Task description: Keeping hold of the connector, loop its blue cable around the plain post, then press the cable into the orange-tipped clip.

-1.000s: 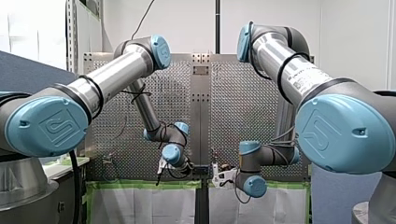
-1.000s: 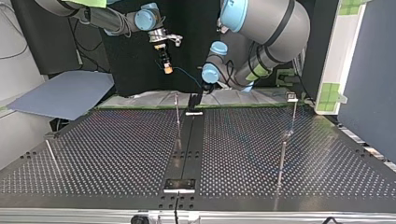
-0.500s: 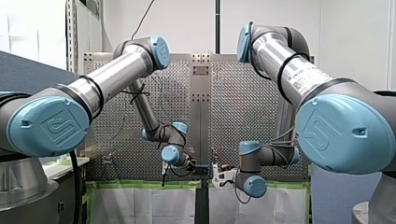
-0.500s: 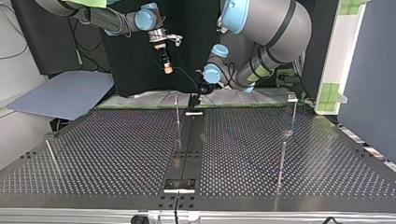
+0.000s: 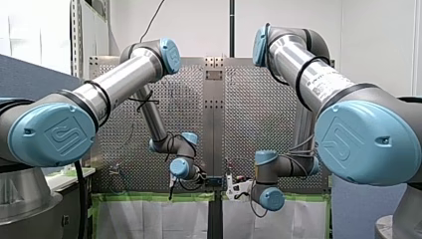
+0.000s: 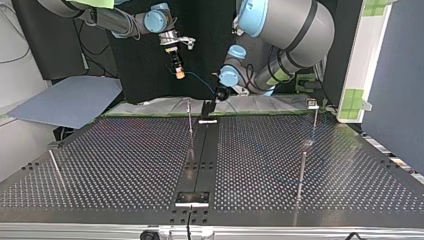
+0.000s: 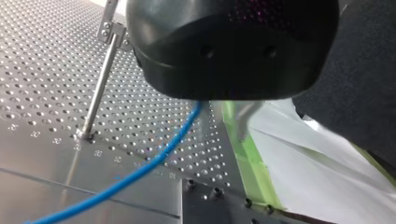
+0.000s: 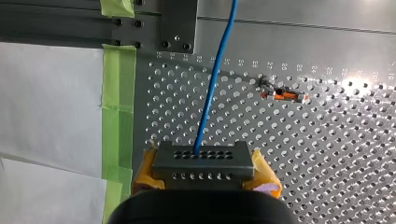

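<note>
My right gripper (image 8: 204,176) is pinching the metal connector (image 8: 203,159) between yellow pads (image 8: 145,170), over the bench (image 8: 327,154) near the green tape (image 8: 116,116) on its edge. The blue cable (image 8: 212,88) is running from it, passing near the orange-tipped clip (image 8: 282,96), toward my left gripper (image 6: 215,97). Its black housing (image 7: 233,46) is blocking the view, so I cannot tell its state. The sticker (image 5: 322,85) on my right arm (image 5: 293,59) is showing print too small to read.

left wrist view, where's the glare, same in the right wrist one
Left wrist view: glare whitens the table behind the rod, and the rod's reflection runs on from its base. Right wrist view: bright glints dot the table beside the clip.
</note>
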